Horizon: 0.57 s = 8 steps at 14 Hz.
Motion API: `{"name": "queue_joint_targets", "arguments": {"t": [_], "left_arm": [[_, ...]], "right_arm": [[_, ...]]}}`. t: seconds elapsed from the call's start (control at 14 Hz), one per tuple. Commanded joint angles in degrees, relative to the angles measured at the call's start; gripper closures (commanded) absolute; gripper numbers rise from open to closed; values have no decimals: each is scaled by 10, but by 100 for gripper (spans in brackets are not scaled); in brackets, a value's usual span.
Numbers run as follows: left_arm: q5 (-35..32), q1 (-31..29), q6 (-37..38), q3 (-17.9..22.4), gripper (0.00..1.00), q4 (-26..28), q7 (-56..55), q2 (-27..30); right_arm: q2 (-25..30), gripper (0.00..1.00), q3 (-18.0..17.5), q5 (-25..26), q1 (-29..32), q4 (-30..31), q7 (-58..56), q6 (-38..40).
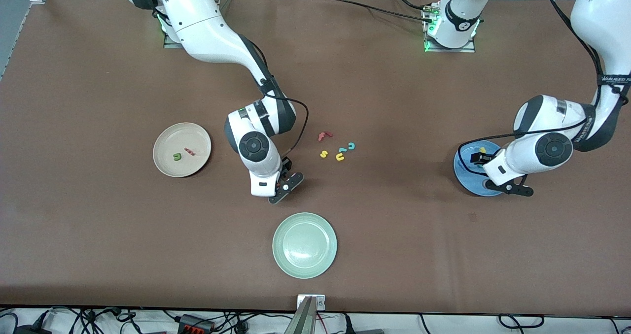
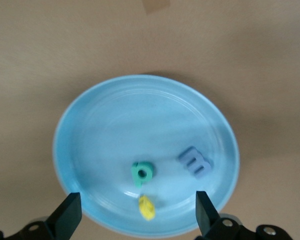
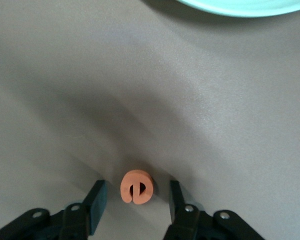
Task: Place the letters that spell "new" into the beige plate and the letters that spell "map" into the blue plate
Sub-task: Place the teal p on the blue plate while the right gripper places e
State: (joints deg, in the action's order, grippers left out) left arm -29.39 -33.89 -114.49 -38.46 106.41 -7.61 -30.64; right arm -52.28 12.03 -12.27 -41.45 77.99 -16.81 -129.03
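Right gripper (image 3: 135, 205) straddles the orange e (image 3: 136, 187), jaws open at its 3 and 9 o'clock; light squishy foam, pinch the edges. Left gripper (image 2: 138, 212) hangs released over the blue plate (image 2: 105, 115).

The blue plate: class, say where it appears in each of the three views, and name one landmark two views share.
Front view: the blue plate lies at the left arm's end of the table, partly under the left gripper.
Left wrist view: it fills the middle.
Right wrist view: not in it.
Shared landmark: the yellow a in it.
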Motion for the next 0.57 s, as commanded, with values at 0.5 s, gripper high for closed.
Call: {"name": "queue_joint_targets", "arguments": {"t": [0.5], "left_arm": [[-5,-9,141,-74,0,-63,6,68]], "right_arm": [[8,85,-3,-10,5,-7,-6,12]]}}
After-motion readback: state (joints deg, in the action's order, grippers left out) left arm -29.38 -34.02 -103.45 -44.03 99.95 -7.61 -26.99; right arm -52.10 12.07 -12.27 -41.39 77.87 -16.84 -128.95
